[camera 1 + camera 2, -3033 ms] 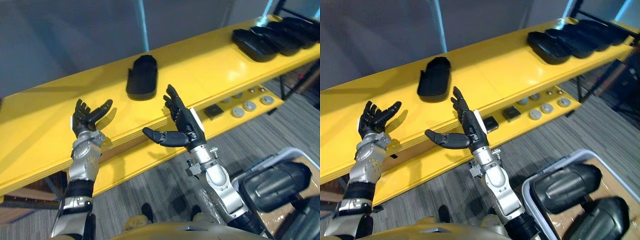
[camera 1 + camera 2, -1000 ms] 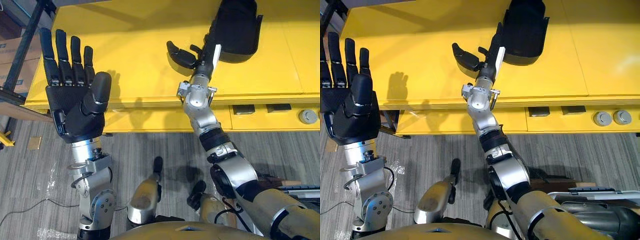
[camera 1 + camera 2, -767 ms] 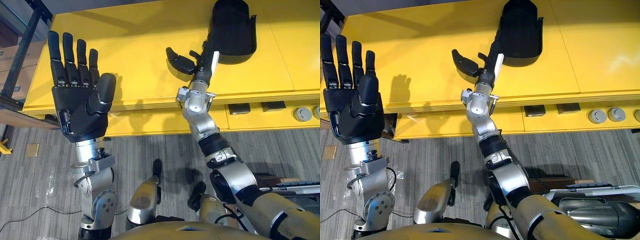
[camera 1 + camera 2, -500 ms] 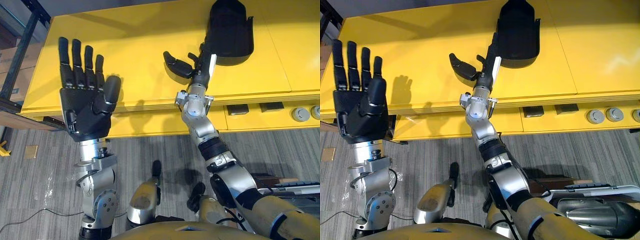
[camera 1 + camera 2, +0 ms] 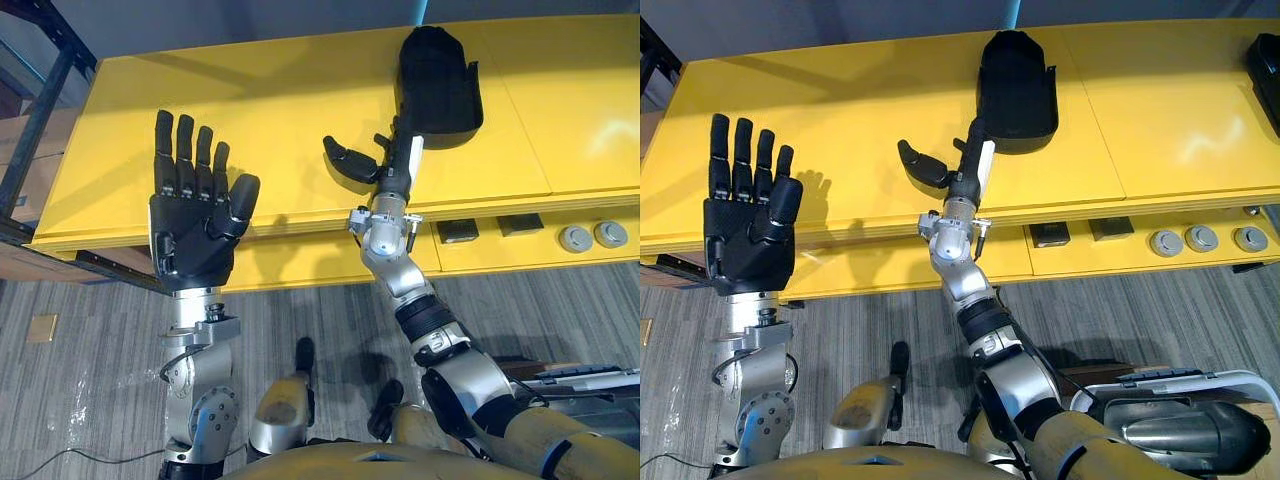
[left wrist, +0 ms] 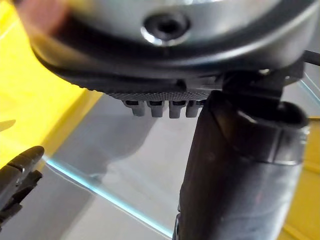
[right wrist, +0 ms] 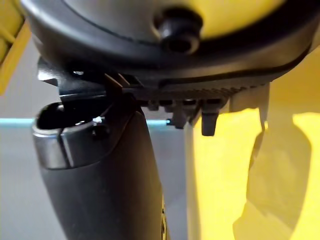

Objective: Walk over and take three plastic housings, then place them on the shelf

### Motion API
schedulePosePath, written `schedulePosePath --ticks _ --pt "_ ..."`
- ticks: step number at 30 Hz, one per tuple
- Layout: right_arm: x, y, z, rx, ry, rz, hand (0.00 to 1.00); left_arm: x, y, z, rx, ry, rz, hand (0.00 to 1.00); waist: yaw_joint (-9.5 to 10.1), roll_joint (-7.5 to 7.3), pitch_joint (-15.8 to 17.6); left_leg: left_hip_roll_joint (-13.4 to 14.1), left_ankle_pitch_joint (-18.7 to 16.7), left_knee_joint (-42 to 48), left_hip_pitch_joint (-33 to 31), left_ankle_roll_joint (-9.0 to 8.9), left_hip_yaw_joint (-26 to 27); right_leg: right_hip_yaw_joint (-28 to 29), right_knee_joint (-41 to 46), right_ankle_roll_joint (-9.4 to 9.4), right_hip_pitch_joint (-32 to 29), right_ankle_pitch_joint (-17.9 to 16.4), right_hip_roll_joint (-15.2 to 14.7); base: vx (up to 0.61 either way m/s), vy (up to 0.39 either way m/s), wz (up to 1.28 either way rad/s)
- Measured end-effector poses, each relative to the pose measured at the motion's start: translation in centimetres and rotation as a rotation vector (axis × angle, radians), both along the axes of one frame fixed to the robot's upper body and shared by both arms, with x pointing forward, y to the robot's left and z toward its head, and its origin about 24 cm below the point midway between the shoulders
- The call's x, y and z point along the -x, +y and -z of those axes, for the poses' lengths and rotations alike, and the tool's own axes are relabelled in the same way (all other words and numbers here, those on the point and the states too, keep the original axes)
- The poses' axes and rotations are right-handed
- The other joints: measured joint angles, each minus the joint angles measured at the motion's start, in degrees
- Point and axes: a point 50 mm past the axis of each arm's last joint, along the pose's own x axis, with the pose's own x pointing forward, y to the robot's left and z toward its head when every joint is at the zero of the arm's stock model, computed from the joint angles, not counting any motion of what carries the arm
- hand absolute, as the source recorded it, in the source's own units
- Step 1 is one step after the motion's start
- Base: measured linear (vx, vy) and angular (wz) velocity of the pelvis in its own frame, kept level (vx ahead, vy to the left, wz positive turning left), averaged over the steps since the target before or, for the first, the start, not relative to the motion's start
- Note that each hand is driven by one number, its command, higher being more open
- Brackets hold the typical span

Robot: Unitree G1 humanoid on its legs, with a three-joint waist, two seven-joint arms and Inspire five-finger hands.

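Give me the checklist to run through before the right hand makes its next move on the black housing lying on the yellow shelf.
1. Right hand open, with fingers straight and thumb spread: ok.
2. Right hand empty, nothing held in it: ok.
3. Left hand open, empty and raised in front of the shelf, away from the housing: ok.
4. Plastic housing lying on the yellow shelf with bare surface around it: ok.
5. Right fingertips touching the housing's near corner: cannot tell. They reach right up to it, but contact is not visible.
6. Housing grasped: not ok. No finger is curled round it.
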Motion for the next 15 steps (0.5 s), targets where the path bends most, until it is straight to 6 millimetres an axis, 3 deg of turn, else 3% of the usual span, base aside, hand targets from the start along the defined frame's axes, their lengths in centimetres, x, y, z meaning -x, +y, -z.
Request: schedulePosePath --ticks 10,15 --pt "-0.2 -1.4 0.5 0.0 0.017 0.036 1.0 0.0 0.1 0.3 0.023 0.003 0.019 1.0 -0.07 0.39 -0.45 -0.06 0.03 -0.05 0.47 0.02 -0.12 -0.33 -0.53 0.06 0.82 0.14 0.02 0.0 -0.002 0.0" --pt "0.0 -1.0 1.0 -0.007 0.012 -0.069 1.0 0.3 0.1 0.7 0.027 0.009 0.031 1.0 -0.2 1.15 -1.89 -0.1 0.03 -0.42 0.44 0.02 -0.22 -0.43 -1.7 0.22 1.12 0.62 0.29 0.02 -0.021 0.0"
